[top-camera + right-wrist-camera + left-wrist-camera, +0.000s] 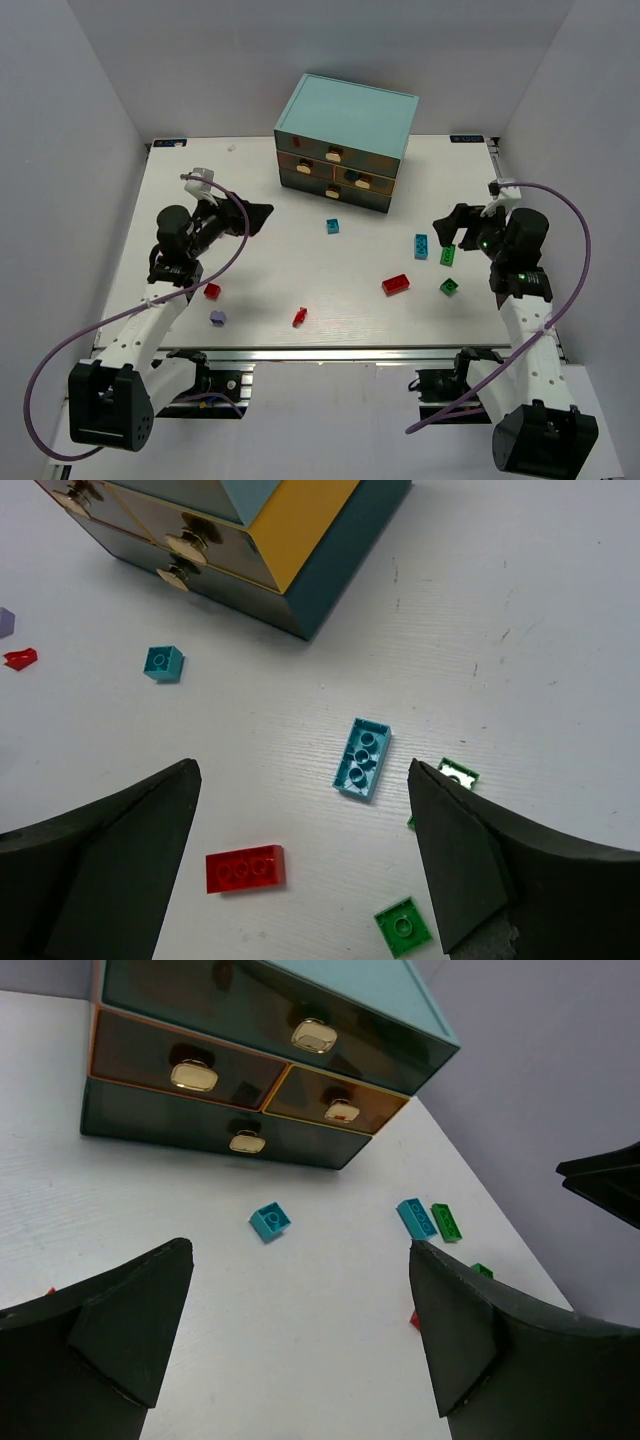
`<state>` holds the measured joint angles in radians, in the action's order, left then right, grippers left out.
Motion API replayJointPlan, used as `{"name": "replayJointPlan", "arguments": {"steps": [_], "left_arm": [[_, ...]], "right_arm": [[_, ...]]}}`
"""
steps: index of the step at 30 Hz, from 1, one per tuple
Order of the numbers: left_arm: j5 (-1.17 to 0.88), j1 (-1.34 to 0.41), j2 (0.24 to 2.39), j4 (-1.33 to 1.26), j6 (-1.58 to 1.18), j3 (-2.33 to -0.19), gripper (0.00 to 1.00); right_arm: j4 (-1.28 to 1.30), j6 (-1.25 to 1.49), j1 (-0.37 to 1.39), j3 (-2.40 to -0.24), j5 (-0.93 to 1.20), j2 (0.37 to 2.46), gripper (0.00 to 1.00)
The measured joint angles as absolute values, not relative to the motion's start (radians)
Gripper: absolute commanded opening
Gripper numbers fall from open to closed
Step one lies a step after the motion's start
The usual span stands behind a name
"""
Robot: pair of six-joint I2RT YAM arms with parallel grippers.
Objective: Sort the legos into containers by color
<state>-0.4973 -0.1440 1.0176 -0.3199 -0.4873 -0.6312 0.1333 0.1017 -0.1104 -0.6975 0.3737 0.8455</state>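
The light-teal cabinet [345, 125] stands at the back, its dark drawers [220, 1065] all shut. Bricks lie loose on the table: a small teal one [333, 226], a long teal one [422, 245], two green [448, 255] [449, 287], a red one [395, 284], a small red one [299, 317], another red [212, 291] and a lavender one [217, 318]. My left gripper [255, 218] is open and empty above the table, facing the cabinet [300, 1330]. My right gripper [447, 228] is open and empty above the long teal brick [361, 758] and red brick [245, 869].
Grey walls close in the white table [300, 260] at the back and both sides. The table's near edge runs along the metal rail [330, 352] by the arm bases. The right gripper's fingers [600, 1180] show at the right edge of the left wrist view.
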Motion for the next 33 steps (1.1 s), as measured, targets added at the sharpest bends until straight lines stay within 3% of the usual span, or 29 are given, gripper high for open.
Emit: {"name": "replayJointPlan", "arguments": {"steps": [3, 6, 9, 10, 13, 15, 16, 17, 18, 21, 22, 23, 24, 27, 29, 33], "left_arm": [[-0.522, -0.146, 1.024, -0.352, -0.503, -0.631, 0.98], [-0.546, -0.146, 1.042, -0.383, -0.517, -0.631, 0.90], [-0.561, -0.152, 1.068, -0.405, -0.535, -0.629, 0.58], [-0.566, -0.156, 1.081, -0.414, -0.542, -0.629, 0.38], [-0.587, -0.177, 1.140, -0.449, -0.557, -0.630, 0.27], [-0.604, -0.202, 1.192, -0.448, -0.562, -0.640, 0.32], [-0.611, -0.218, 1.223, -0.440, -0.565, -0.653, 0.40], [-0.613, -0.233, 1.253, -0.428, -0.566, -0.671, 0.54], [-0.612, -0.247, 1.276, -0.418, -0.562, -0.688, 0.60], [-0.595, -0.288, 1.334, -0.403, -0.581, -0.737, 0.70], [-0.585, -0.301, 1.350, -0.405, -0.589, -0.752, 0.71], [-0.573, -0.311, 1.367, -0.407, -0.600, -0.768, 0.72], [-0.557, -0.322, 1.386, -0.414, -0.614, -0.783, 0.74], [-0.484, -0.355, 1.451, -0.430, -0.663, -0.829, 0.75], [-0.437, -0.371, 1.510, -0.426, -0.693, -0.871, 0.75], [-0.334, -0.395, 1.629, -0.404, -0.767, -0.989, 0.75]], "right_arm": [[0.134, 0.089, -0.110, -0.699, 0.402, 0.838, 0.89], [0.126, 0.051, -0.110, -0.681, 0.453, 0.800, 0.89], [0.118, -0.014, -0.110, -0.648, 0.504, 0.757, 0.89], [0.120, -0.037, -0.110, -0.645, 0.512, 0.756, 0.89], [0.131, -0.101, -0.110, -0.647, 0.517, 0.798, 0.89], [0.159, -0.146, -0.109, -0.656, 0.532, 0.844, 0.89], [0.175, -0.170, -0.109, -0.657, 0.542, 0.861, 0.89], [0.196, -0.195, -0.109, -0.657, 0.557, 0.871, 0.89], [0.212, -0.218, -0.109, -0.657, 0.575, 0.873, 0.89], [0.239, -0.278, -0.103, -0.657, 0.629, 0.848, 0.89], [0.239, -0.289, -0.101, -0.657, 0.642, 0.835, 0.85], [0.237, -0.296, -0.097, -0.657, 0.654, 0.821, 0.76], [0.231, -0.297, -0.094, -0.656, 0.662, 0.805, 0.48], [0.205, -0.277, -0.090, -0.656, 0.661, 0.780, 0.14], [0.194, -0.253, -0.089, -0.656, 0.649, 0.780, 0.14], [0.181, -0.221, -0.086, -0.656, 0.620, 0.787, 0.23]]}}
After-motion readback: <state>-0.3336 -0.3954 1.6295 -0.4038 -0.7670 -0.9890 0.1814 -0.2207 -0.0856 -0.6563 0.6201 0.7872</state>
